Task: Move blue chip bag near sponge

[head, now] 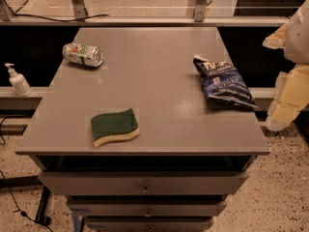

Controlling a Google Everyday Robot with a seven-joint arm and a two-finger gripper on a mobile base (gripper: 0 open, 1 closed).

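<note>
The blue chip bag (223,83) lies flat on the grey cabinet top (149,66) near its right edge, crinkled, with white lettering. The sponge (114,126), green top over pale yellow foam, lies near the front edge, left of the middle. The two are well apart. My gripper (286,105) shows as pale yellow and white parts at the right edge of the camera view, beyond the cabinet's right side, to the right of the bag and not touching it. It holds nothing that I can see.
A silver-green drink can (82,55) lies on its side at the back left of the top. A white pump bottle (18,81) stands on a ledge to the left. Drawers (145,183) sit below the front edge. A rail runs behind the cabinet.
</note>
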